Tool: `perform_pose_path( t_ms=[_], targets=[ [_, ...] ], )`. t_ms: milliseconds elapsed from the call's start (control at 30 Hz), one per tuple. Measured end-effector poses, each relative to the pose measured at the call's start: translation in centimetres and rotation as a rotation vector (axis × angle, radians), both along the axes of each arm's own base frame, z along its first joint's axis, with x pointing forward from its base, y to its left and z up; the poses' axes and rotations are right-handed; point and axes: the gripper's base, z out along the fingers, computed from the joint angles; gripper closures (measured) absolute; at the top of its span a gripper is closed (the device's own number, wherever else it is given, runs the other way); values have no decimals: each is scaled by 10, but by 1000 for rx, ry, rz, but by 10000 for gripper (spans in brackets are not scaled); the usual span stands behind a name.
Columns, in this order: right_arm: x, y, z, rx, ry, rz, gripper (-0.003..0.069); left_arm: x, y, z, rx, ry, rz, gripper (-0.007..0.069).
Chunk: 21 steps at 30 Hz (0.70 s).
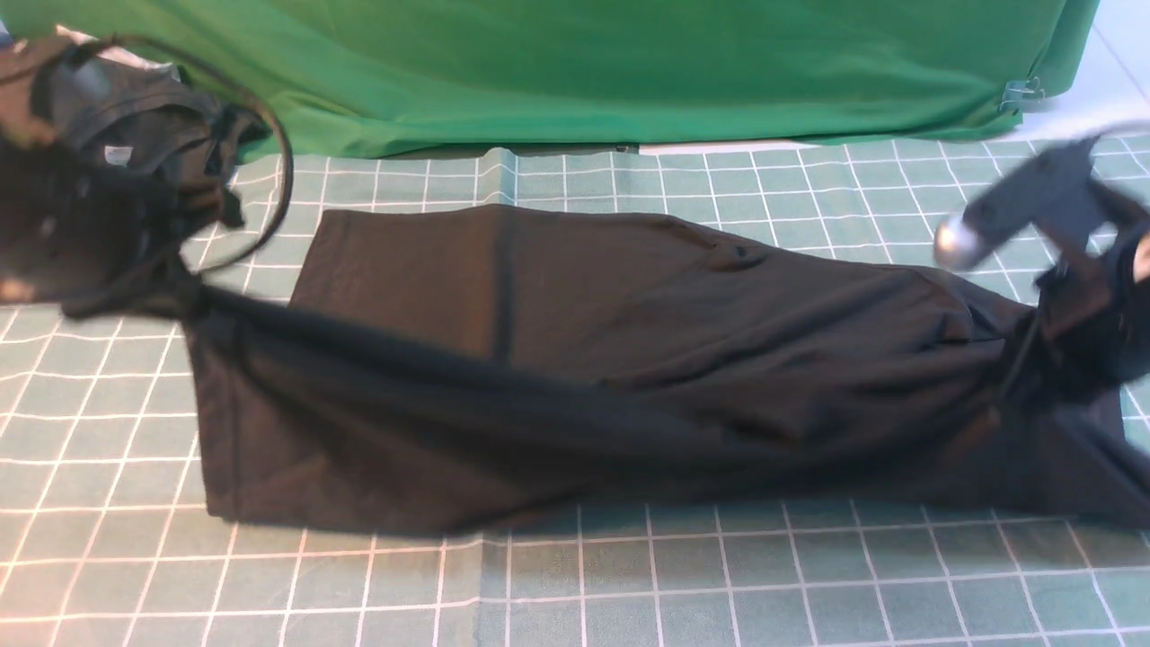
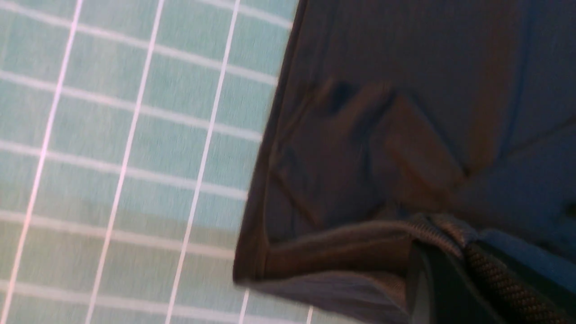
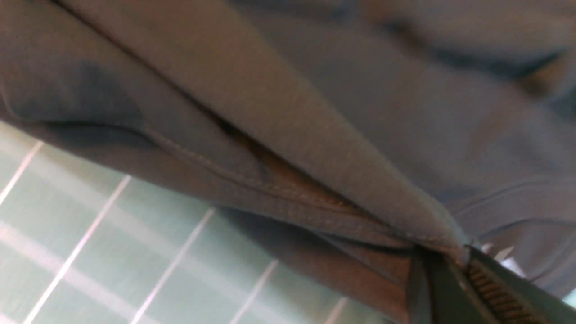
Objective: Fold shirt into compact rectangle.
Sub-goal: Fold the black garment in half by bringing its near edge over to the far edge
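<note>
The shirt (image 1: 575, 359) lies across the middle of the table (image 1: 629, 584) as a long, dark band. It runs from near the left edge to near the right edge, and its far half is flat on the gridded cover.

The left tool (image 1: 180, 301) is pressed together on one end of the shirt, and the right tool (image 1: 1047, 301) is pinching the other end. Between them the near layer sags in loose folds. Each wrist view confirms the grip: stitched edge fabric is clamped in the left tool (image 2: 450, 256) and in the right tool (image 3: 459, 270).

A dark garment (image 1: 144, 117) sits at the far left corner, apart from the work, in front of a green cloth (image 1: 584, 72).

The fabric looks thin, soft and light. It will likely sag, drape and wrinkle wherever it is unsupported, and the layers may slide over each other. Holding the two ends of one long edge seems sound, since even tension would keep that edge straight. Corners and seams are probably the best places to grip, because the doubled cloth there gives more to bite on.
</note>
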Motion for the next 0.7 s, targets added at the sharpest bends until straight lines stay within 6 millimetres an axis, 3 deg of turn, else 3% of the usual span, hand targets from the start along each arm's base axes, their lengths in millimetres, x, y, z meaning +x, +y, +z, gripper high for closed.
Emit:
perform_pose_path(
  t_ms=[133, 167, 233, 267, 400, 700],
  targets=[
    [26, -2, 4, 0, 4, -26, 638, 39, 4, -1, -9, -29, 19, 618],
    [30, -1, 2, -2, 12, -25, 638, 44, 4, -1, -10, -33, 20, 618],
    [51, 3, -2, -7, 35, -26, 638, 70, 5, 0, -21, -58, 26, 618],
    [54, 4, -4, -9, 43, -26, 638, 72, 5, 0, -21, -59, 26, 618],
    [89, 11, -12, -15, 73, -25, 638, 117, 6, -5, -23, -94, 29, 618],
    [147, 23, -38, -21, 95, -22, 638, 181, 10, -26, -15, -128, 50, 618]
  ],
)
